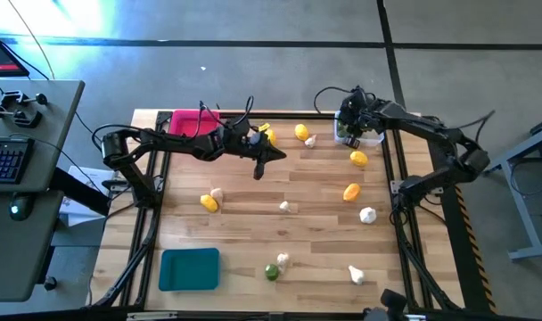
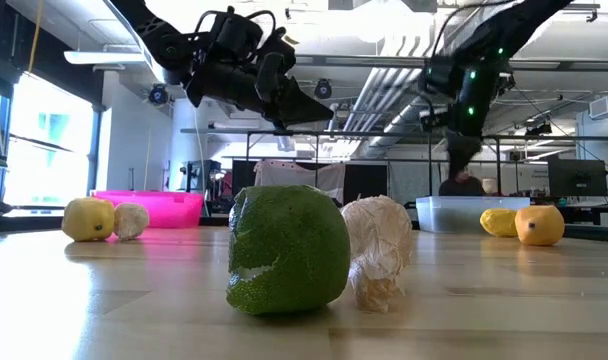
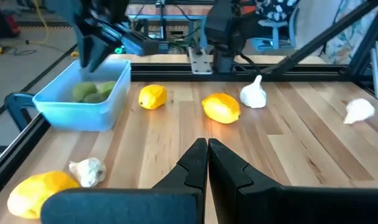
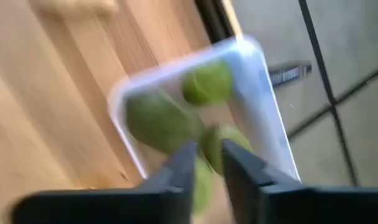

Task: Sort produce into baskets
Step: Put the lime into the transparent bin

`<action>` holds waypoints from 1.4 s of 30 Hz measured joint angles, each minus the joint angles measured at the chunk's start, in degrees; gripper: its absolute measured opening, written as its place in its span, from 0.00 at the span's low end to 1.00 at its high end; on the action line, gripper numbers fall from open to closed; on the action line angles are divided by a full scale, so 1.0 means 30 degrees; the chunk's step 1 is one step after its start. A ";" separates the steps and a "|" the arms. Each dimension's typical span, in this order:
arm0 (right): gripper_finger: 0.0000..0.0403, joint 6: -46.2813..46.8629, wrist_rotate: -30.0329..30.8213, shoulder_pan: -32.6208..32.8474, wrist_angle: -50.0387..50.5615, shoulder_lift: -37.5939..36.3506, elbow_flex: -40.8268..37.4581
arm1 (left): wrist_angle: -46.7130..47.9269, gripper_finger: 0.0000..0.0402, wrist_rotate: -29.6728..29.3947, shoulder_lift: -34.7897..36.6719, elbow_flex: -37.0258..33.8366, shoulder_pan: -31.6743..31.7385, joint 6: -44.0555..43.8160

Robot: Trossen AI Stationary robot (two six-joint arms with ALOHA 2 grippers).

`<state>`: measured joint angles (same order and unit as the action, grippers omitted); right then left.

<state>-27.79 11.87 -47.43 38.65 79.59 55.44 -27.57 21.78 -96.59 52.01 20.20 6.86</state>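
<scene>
The right gripper [image 4: 204,162] is hanging over the clear bin [image 1: 371,139] at the worktop's [image 1: 253,227] far right edge, jaws narrowly parted above the limes [image 4: 207,82] inside. The left gripper [image 3: 207,155], jaws shut and empty, is hovering over open boards mid-worktop. Lemons [image 1: 351,191] and garlic [image 1: 367,214] are lying scattered, some side by side.

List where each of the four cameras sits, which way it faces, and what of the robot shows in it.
High: overhead, straight down on the table; both arms.
Low: tabletop height, level past a lime and garlic into the room; both arms overhead.
Left wrist: past its shut left hand across the table.
Right wrist: past the right hand down into the clear bin.
Shared: the limes in that bin show in both wrist views.
</scene>
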 joint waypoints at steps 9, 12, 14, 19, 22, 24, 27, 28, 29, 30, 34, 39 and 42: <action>0.02 0.3131 -0.2371 0.1848 -0.3421 -0.1165 0.0000 | 0.0076 0.00 0.0015 0.0306 0.0000 -0.0774 0.0842; 0.01 0.3899 -0.2866 0.2519 -0.5967 -0.1206 -0.0616 | 0.0421 0.00 0.0022 0.0603 0.0000 -0.1018 0.1127; 0.01 0.4449 -0.2976 0.2832 -0.8026 -0.1334 -0.1795 | 0.0430 0.00 0.0022 0.0844 0.0000 -0.1152 0.1256; 0.00 0.6504 -0.3151 0.3764 -1.3409 -0.1413 -0.5230 | 0.0759 0.00 0.0022 0.1321 0.0000 -0.1378 0.1303; 0.00 0.7800 -0.3186 0.4450 -1.6305 -0.1440 -0.6911 | 0.0958 0.00 0.0022 0.1520 0.0000 -0.1474 0.1303; 0.00 0.8518 -0.3093 0.4904 -1.7574 -0.1449 -0.7799 | 0.1212 0.00 0.0034 0.1615 0.0000 -0.1523 0.1303; 0.00 0.9476 -0.2650 0.5650 -1.8829 -0.1449 -0.8879 | 0.1862 0.00 0.0120 0.1743 0.0000 -0.1676 0.1351; 0.00 0.9763 -0.2517 0.5933 -1.9160 -0.1449 -0.9205 | 0.2119 0.00 0.0134 0.1792 0.0000 -0.1789 0.1517; 0.00 0.9955 -0.2314 0.6256 -1.9575 -0.1449 -0.9522 | 0.2327 0.00 0.0146 0.1815 0.0008 -0.1928 0.1733; 0.00 1.0139 -0.2000 0.6624 -1.9965 -0.1449 -0.9829 | 0.2681 0.00 0.0153 0.1899 0.0022 -0.2087 0.1891; 0.00 1.0663 -0.0677 0.7998 -2.0404 -0.1449 -1.0532 | 0.3860 0.00 0.0188 0.2067 0.0022 -0.2830 0.2107; 0.00 1.0978 0.0345 0.9538 -2.0465 -0.1456 -1.0688 | 0.5304 0.00 -0.0016 0.2451 0.0029 -0.3902 0.2264; 0.00 1.1057 0.0791 1.0178 -2.0579 -0.1456 -1.0688 | 0.5594 0.00 -0.0093 0.2587 0.0029 -0.4583 0.2264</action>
<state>5.38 14.24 -16.90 -23.09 75.22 23.38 -10.79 21.50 -88.83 52.10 6.45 13.65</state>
